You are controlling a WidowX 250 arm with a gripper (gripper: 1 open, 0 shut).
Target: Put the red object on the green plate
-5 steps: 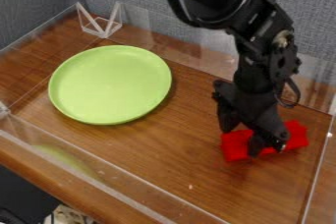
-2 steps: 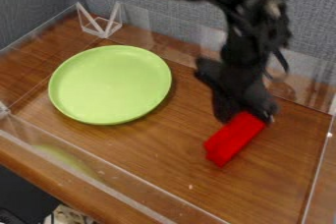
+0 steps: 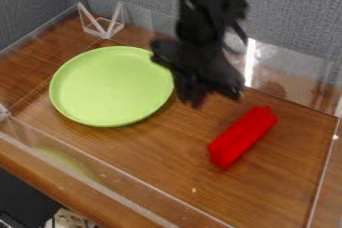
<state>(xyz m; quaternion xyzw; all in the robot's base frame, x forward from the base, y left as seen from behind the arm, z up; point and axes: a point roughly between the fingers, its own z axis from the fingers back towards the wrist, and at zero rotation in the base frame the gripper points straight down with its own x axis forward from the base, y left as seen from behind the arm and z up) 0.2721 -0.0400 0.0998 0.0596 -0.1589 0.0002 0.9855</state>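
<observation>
Green plate: round, flat, lime, low raised rim, plain; sits left of centre on the wooden table. Red object: bright red elongated block, rounded edges, matte; lies diagonally on the table, right of the plate, apart from it. No writing visible on either. Gripper: blurred; jaw state cannot be told; nothing red in it.

The surface is a brown wooden table with a visible grain and a soft shine. Clear plastic walls stand around its edges like a low box. Behind it there is a grey wall with a rough, fabric-like texture. In the far left corner a small white wire stand sits on the wood.
</observation>
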